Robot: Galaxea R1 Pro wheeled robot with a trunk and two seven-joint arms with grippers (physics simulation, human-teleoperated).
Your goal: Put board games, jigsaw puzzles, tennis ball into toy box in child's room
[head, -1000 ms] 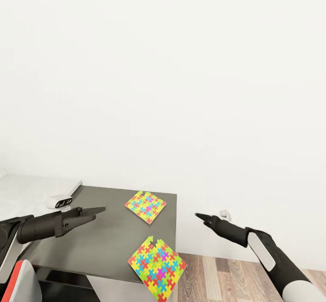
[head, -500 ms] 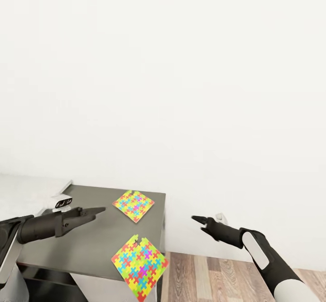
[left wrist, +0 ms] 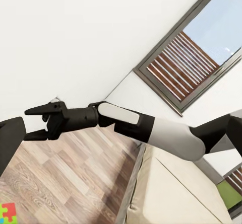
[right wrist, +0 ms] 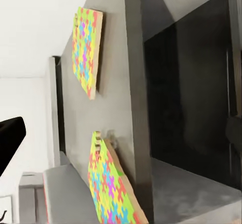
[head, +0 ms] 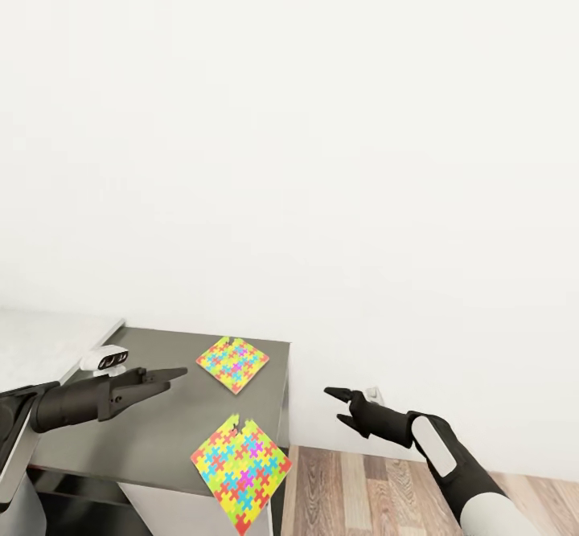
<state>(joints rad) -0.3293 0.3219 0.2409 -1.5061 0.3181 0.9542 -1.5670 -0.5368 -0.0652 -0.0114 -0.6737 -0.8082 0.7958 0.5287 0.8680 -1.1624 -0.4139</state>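
Bench (head: 153,431): dark grey corner section in front, light grey top off to the robot's left. Its right end drops straight to wood floor (head: 362,488), with a white wall (head: 322,158) close behind.

Near puzzle (head: 240,468) sits at the bench's front right corner with one corner poking over the edge. Main risk, I'd say: any sideways nudge from a tool and it slides off onto the floor. It's thin and flat, so pinching it from above looks hard. Using the overhang is the likely way in, and also the way to lose it.

Far puzzle (head: 232,364) lies fully on the top near the back right corner, well apart from the near one. Lower risk, though the right edge is close.

Left tool (head: 165,377) hovers over the bench, tips spread apart and holding nothing (looks open). Right tool (head: 344,407) hangs off the bench end over the floor, prongs spread, empty. It has open air around it, but must clear the bench's side face coming in.

The small white gadget (head: 104,358) behind the left tool is the left arm's own wrist camera.

Toy box, games and ball aren't visible here.
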